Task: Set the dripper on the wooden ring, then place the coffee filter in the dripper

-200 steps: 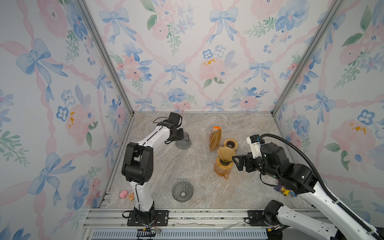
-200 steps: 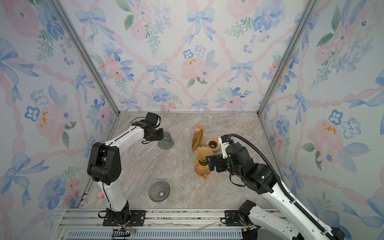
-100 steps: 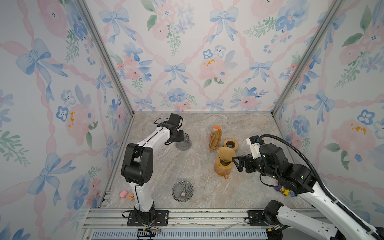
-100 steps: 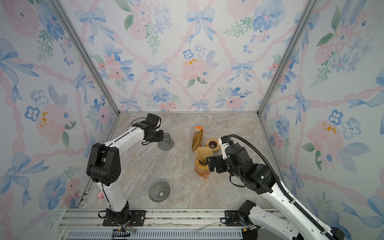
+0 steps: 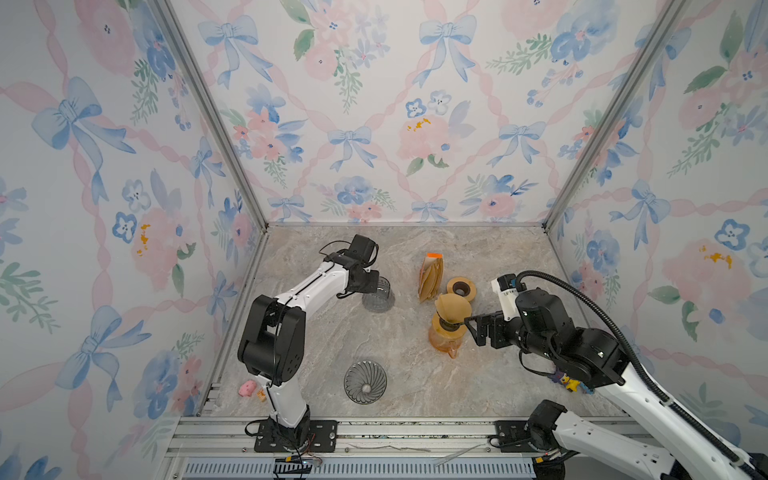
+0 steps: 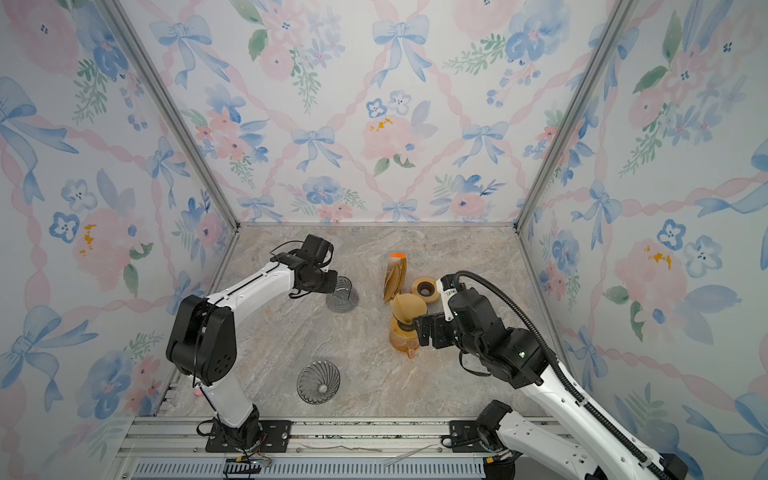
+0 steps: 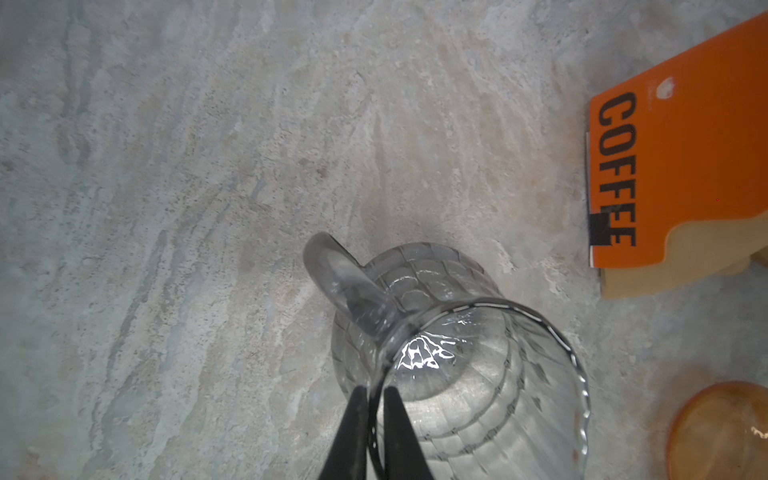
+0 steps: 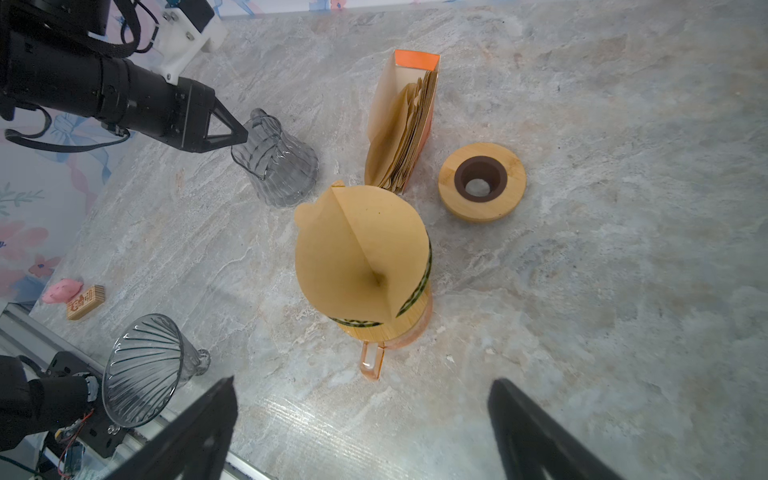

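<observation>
A brown paper coffee filter (image 8: 357, 257) sits opened as a cone in a wood-collared dripper (image 8: 415, 291) on an orange glass server (image 5: 444, 343), at middle right in both top views. My right gripper (image 8: 362, 381) is open just right of the server, a short way from it, with nothing between its fingers. A second, ribbed grey glass dripper (image 5: 365, 381) stands empty near the front edge. At the back left my left gripper (image 7: 375, 388) is shut on the rim of a grey glass carafe (image 7: 457, 374), beside its handle.
An orange filter box (image 5: 430, 276) marked COFFEE, with several folded filters, stands behind the server. A wooden ring (image 5: 461, 288) lies beside it. A pink toy (image 5: 248, 387) and a small wooden block (image 5: 260, 394) lie at the front left corner.
My left jaws have closed onto the carafe's rim. The right arm, the filter and both drippers stay where they were.
</observation>
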You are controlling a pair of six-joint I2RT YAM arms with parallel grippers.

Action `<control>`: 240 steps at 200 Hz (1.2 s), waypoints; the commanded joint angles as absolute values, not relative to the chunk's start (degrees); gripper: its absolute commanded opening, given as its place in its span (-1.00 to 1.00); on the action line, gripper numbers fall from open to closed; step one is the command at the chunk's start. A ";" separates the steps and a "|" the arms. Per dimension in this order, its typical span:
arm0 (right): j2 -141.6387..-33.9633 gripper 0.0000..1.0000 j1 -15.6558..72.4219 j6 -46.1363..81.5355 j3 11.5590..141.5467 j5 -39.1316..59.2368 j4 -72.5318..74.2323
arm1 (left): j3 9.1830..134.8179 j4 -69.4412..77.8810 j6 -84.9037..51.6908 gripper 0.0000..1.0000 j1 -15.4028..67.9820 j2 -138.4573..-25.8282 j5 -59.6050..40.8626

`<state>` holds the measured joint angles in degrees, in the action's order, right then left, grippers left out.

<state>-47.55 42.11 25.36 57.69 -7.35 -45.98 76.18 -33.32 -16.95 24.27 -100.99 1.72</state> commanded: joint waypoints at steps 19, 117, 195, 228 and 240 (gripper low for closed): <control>-47.64 0.93 42.54 25.92 57.19 -8.20 -46.85 | 72.95 -34.96 -16.69 -0.78 27.25 -97.70 1.00; -47.07 0.93 42.40 25.55 57.03 -9.03 -47.11 | 67.54 -36.82 -18.96 -0.76 32.71 -91.95 1.67; -46.76 0.94 42.41 25.66 57.04 -9.01 -46.67 | 65.95 -36.75 -21.52 -0.66 34.29 -89.69 0.76; -46.43 0.95 42.40 25.49 56.84 -8.70 -46.83 | 66.66 -36.76 -22.42 -0.62 34.32 -89.29 -0.16; -46.31 0.95 42.39 25.71 56.69 -8.95 -46.76 | 66.72 -36.69 -22.71 -0.61 34.22 -89.08 -0.21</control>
<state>-47.31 42.11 25.36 57.67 -8.23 -46.04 66.15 -35.90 -21.30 34.11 -90.89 0.84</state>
